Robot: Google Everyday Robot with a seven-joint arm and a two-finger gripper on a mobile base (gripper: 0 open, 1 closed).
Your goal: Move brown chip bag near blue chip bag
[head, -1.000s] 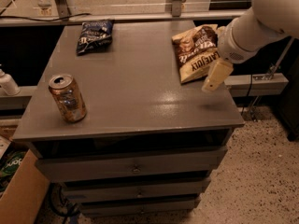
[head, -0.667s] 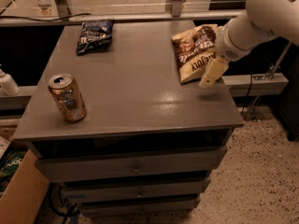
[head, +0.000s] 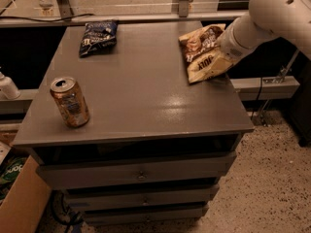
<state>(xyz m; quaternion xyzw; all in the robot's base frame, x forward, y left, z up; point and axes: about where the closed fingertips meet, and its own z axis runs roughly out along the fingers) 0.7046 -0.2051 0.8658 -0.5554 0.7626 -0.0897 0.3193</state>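
The brown chip bag (head: 200, 51) lies flat near the right edge of the grey cabinet top (head: 146, 96), its dark top toward the back and its pale lower half toward the front. The blue chip bag (head: 98, 37) lies at the back left of the top, far from the brown bag. My gripper (head: 221, 62) comes in from the upper right on the white arm (head: 272, 13) and sits low at the right edge of the brown bag, against or over its pale lower corner.
A copper drink can (head: 70, 102) stands upright near the front left corner. The cabinet has drawers (head: 141, 174) below. A cardboard box (head: 19, 198) stands on the floor at lower left. A rail and glass panel (head: 146, 17) run behind the top.
My gripper has moved down, back and slightly left from the table's right edge onto the brown bag's right lower corner. The brown bag's front edge has shifted slightly back; the blue bag and the can have not moved.
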